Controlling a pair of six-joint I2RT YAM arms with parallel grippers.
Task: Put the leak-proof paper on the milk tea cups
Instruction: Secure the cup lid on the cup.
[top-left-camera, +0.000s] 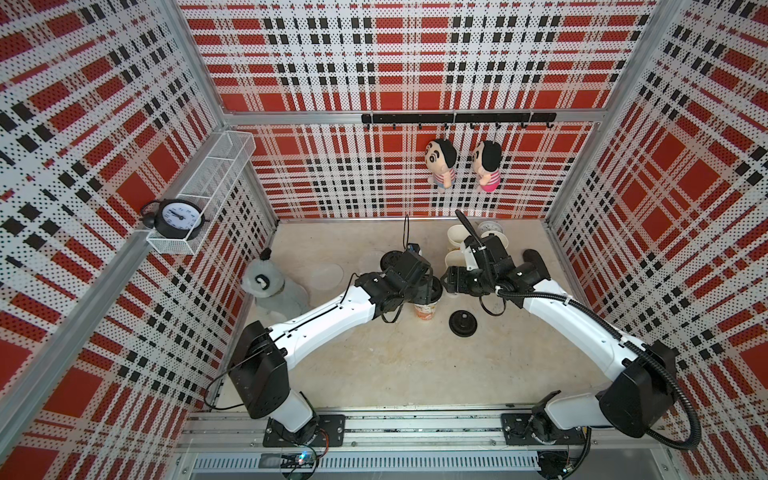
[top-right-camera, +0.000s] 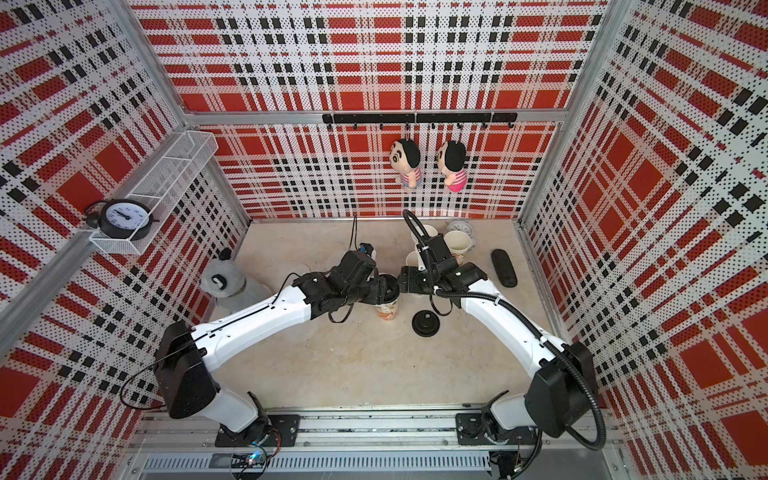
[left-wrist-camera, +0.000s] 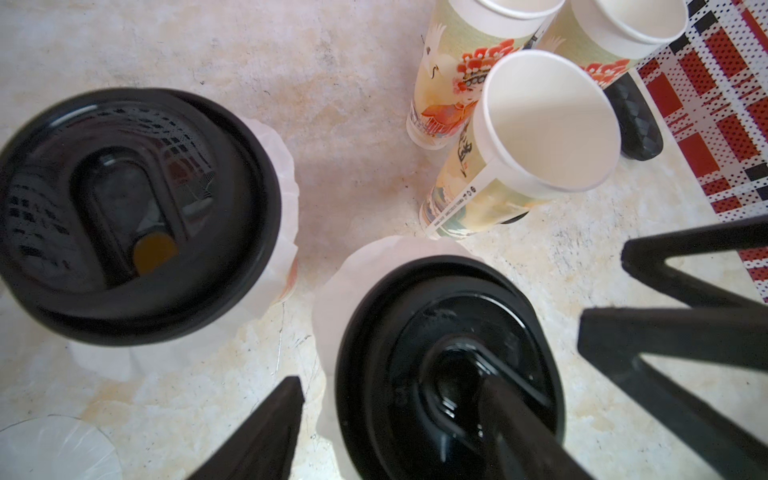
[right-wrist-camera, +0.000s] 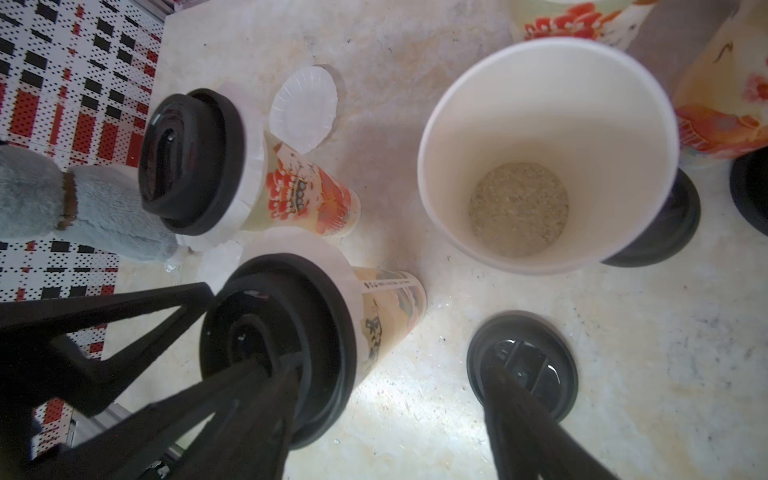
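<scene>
Two hands meet over one capped milk tea cup (top-left-camera: 424, 311). The left hand (left-wrist-camera: 440, 357) is spread, fingers either side of its black lid (left-wrist-camera: 386, 332). The right hand (top-left-camera: 448, 284) is spread too, gripping nothing. Outward from the left hand, on its own side, a loose sheet of leak-proof paper (top-left-camera: 327, 272) lies flat on the worktop (top-left-camera: 374, 365). The open cups (top-right-camera: 457, 242) stand beyond the right hand. The left arm looks nearer the sheet.

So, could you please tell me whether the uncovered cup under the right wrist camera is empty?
Not quite empty: the uncovered cup stands upright, and a tan, grainy layer covers its bottom.
</scene>
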